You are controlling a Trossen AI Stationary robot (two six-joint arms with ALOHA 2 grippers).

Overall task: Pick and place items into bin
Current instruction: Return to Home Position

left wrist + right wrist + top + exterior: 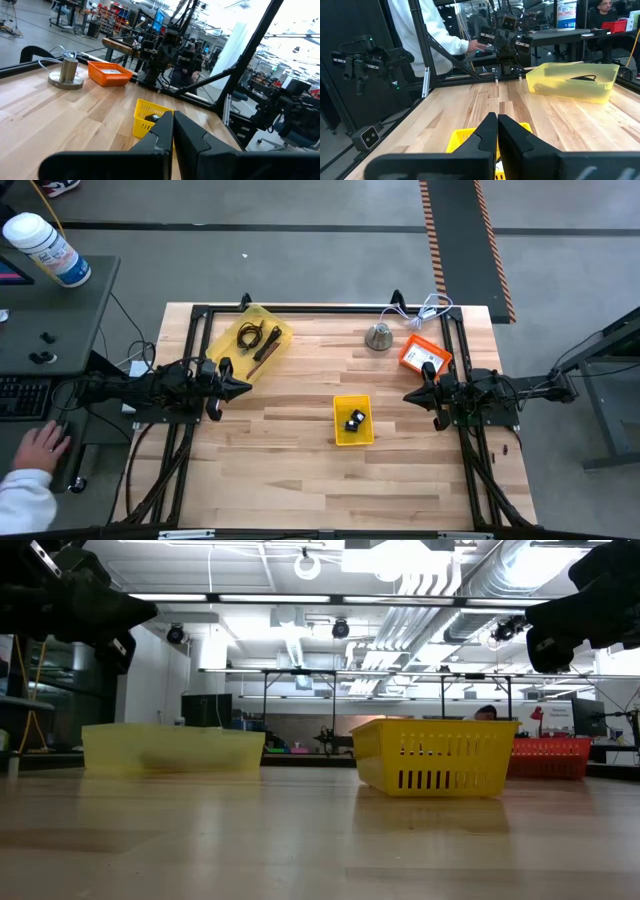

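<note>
My left gripper (246, 388) hovers shut above the table's left side, near the pale yellow bin (250, 340). In that bin lie a coiled black cable (248, 335) and a red-handled tool (268, 350). My right gripper (407, 394) hovers shut on the right, beside the orange basket (424, 355), where a white printed packet (428, 358) rests. A small yellow basket (352, 420) stands between the grippers with tiny black blocks (355, 420) inside. In the wrist views the left gripper (173, 125) and right gripper (497, 125) each point at the yellow basket (147, 117), and neither touches anything.
A grey metal cone (378, 337) stands on the table near the far edge, with a white cable (430, 310) behind it. A black frame (300, 310) borders the table. A person's hand (40, 445) rests at a desk left of the table, beside a keyboard.
</note>
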